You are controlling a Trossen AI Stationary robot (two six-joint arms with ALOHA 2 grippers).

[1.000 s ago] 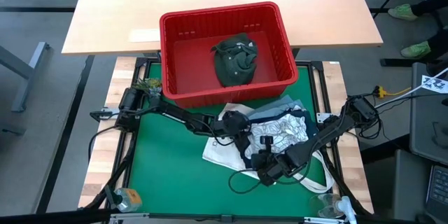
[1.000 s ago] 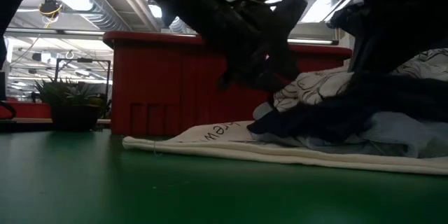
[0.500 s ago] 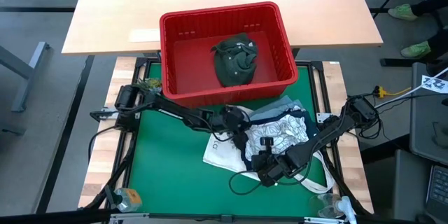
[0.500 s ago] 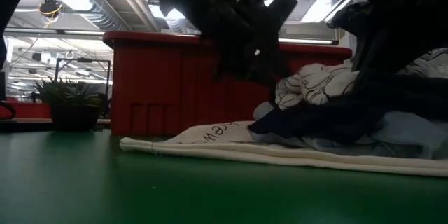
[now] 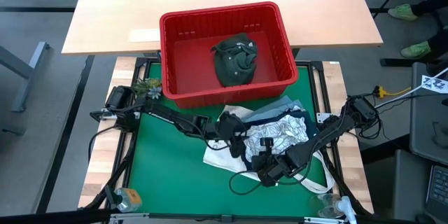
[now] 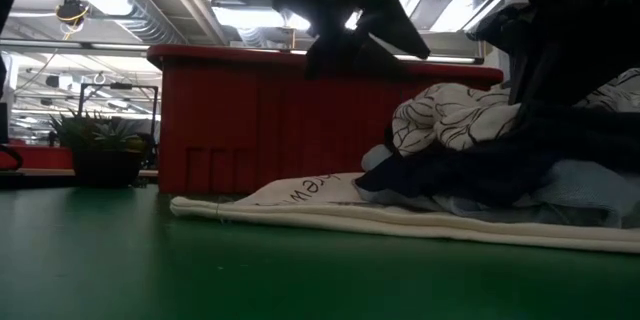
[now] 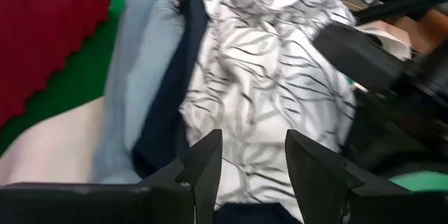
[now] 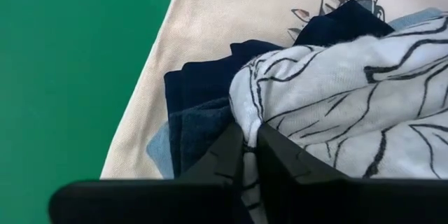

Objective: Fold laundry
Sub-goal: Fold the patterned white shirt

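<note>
From above, the laundry [image 5: 276,127] lies heaped on the green counter [image 5: 168,168] near its far right part, just in front of a red basket [image 5: 225,52] that stands at the far edge and holds a dark olive garment [image 5: 234,59]; the heap shows a white leaf-print garment [image 5: 280,134] on top, navy [image 5: 302,117] and light blue cloth [image 5: 280,106] behind it, and a cream tote [image 5: 222,155] spread under it toward the near side; the left gripper [image 5: 225,127] reaches in from the left edge to the heap's left end, and the right gripper [image 5: 269,155] comes from the right edge to the heap's near side. At counter level, the tote [image 6: 400,218] lies flat on the green surface with the print garment [image 6: 455,120] bunched over navy cloth [image 6: 450,172] before the basket [image 6: 240,120], and dark arm parts hang above. In the left wrist view, the left gripper [image 7: 253,168] hovers over the print garment [image 7: 273,70] with jaws spread and nothing between them. In the right wrist view, the right gripper [image 8: 249,152] has jaws pressed together, pinching a fold of the print garment [image 8: 336,91], beside navy cloth [image 8: 203,91] on the tote [image 8: 224,14]
</note>
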